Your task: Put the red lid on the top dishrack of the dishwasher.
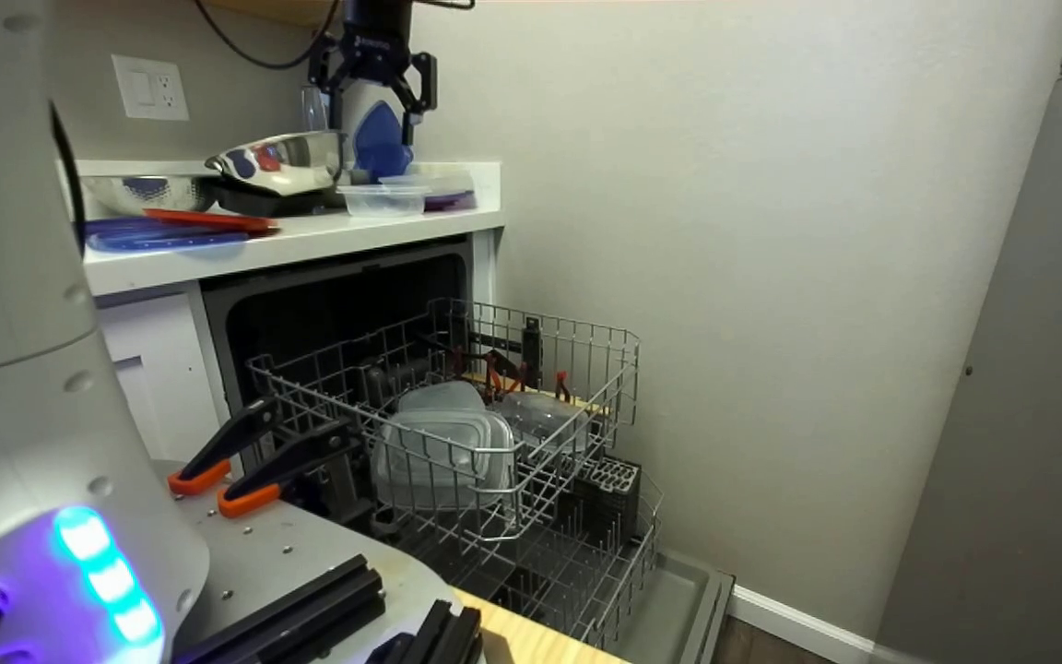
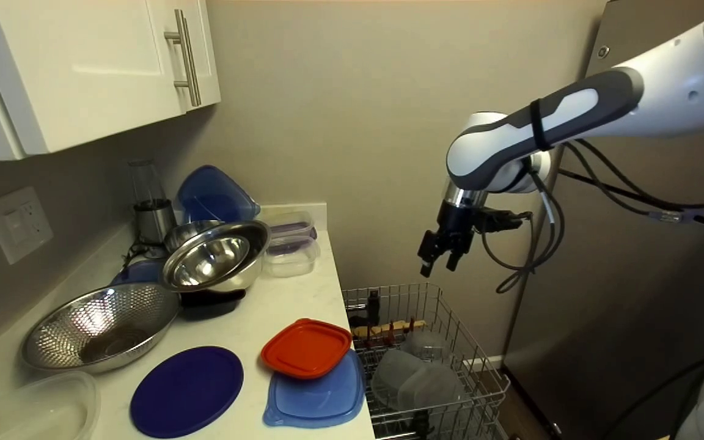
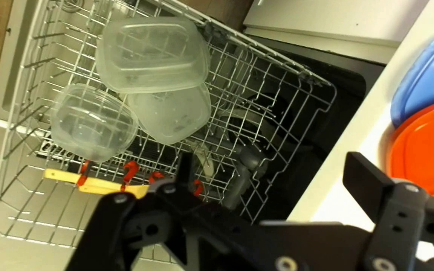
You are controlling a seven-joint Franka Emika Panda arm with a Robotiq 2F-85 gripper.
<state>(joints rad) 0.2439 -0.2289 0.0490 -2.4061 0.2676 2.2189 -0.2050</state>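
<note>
Now | tool wide, empty | red lid partly over blue lid on counter | risk: closing too low could grab both

Gripper is hanging, fingers down and apart, higher than counter. Red lid is lying there, overlapping blue lid; steel bowl is sitting tilted behind. Dishwasher is gaping; top dishrack is extending out, holding translucent containers. Lower rack is sitting below. Black-and-orange clamps are jutting past base plate. Light strip is glowing on robot's white base.
</note>
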